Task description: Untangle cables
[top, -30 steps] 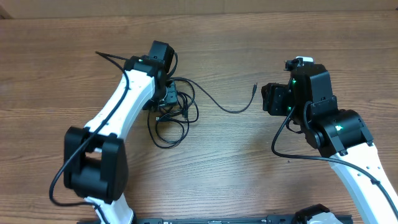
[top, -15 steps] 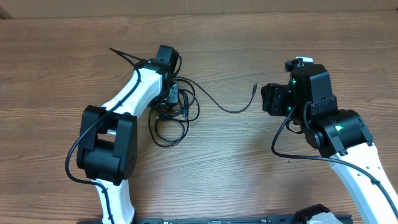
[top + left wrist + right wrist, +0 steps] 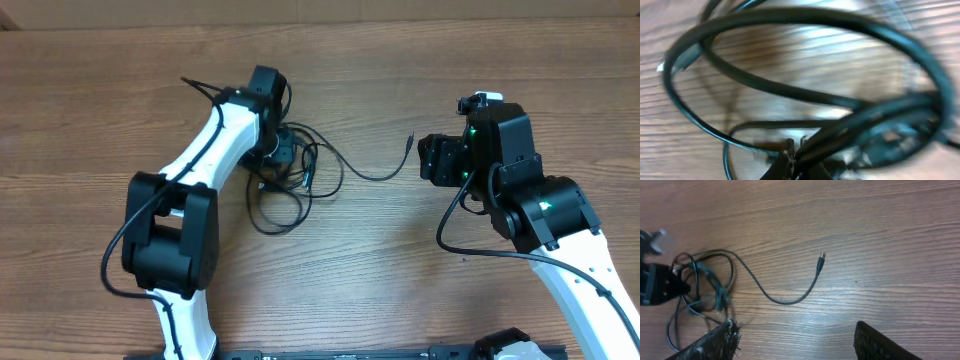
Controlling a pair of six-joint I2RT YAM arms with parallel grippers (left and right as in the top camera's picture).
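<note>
A tangled bundle of thin black cables lies on a wooden table. The left gripper sits at the bundle's far edge, touching the loops. The left wrist view shows only blurred cords very close up, so I cannot tell whether its jaws are clamped on a cord. One loose strand runs out from the bundle to the right and ends in a small plug. The right gripper hovers well to the right of the bundle, just beyond that plug. Its fingers are spread wide apart and hold nothing.
</note>
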